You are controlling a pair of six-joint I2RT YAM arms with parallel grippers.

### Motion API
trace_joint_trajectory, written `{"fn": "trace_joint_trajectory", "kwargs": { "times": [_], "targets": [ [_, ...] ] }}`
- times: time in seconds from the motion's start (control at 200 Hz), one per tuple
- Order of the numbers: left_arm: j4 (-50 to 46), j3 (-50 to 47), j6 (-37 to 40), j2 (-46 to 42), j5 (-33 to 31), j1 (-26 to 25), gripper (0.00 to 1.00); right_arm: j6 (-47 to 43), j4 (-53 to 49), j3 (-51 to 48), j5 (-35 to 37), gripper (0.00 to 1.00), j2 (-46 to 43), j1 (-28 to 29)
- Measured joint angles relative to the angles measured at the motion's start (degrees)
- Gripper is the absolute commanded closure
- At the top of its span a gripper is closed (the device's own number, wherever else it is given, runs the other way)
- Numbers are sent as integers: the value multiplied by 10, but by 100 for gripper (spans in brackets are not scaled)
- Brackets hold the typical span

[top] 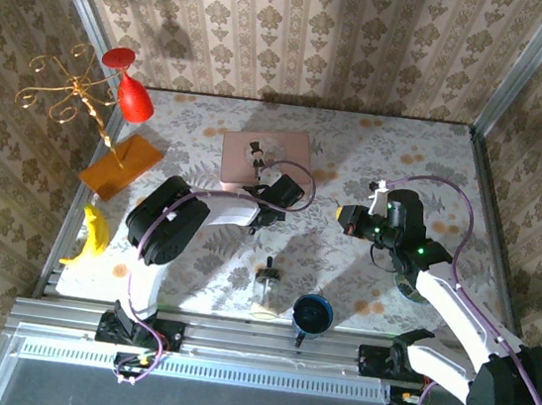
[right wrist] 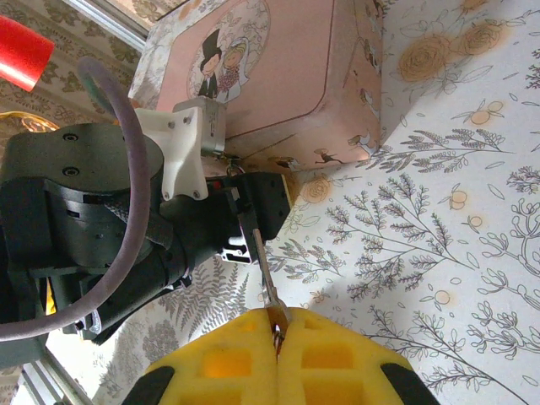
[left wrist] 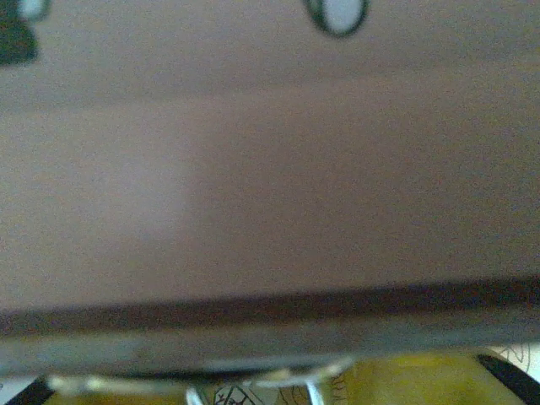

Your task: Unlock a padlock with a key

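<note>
My right gripper (top: 341, 215) (right wrist: 278, 325) is shut on the key (right wrist: 263, 270). The key's silvery blade points up at the black fingers (right wrist: 257, 211) of my left gripper (top: 274, 191). That gripper hovers at the near edge of the pink picture box (top: 265, 157) (right wrist: 278, 76). In the left wrist view the box (left wrist: 270, 169) is blurred and very close. Below it the padlock's thin silvery shackle (left wrist: 253, 381) sits between yellow pads (left wrist: 422, 380). The padlock's body is hidden, and whether the left jaws press on it is unclear.
A small glass jar (top: 265, 292) and a blue cup (top: 313, 314) stand near the front edge. At the left are a banana (top: 90, 237), an orange block (top: 121, 163), a red goblet (top: 131, 89) and a gold stand (top: 65, 96). Walls close three sides.
</note>
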Motion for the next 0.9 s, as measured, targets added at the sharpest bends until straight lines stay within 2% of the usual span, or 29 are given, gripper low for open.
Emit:
{"fn": "trace_joint_trajectory", "kwargs": {
  "times": [0.175, 0.355, 0.635, 0.9],
  "targets": [
    [6, -6, -12, -1, 1, 0, 58, 0, 0, 0, 0, 100, 0, 0],
    [10, -7, -22, -1, 1, 0, 79, 0, 0, 0, 0, 100, 0, 0],
    [9, -7, -24, -3, 11, 3, 87, 0, 0, 0, 0, 100, 0, 0],
    [-24, 13, -59, -8, 57, 8, 95, 0, 13, -21, 0, 100, 2, -2]
  ]
}}
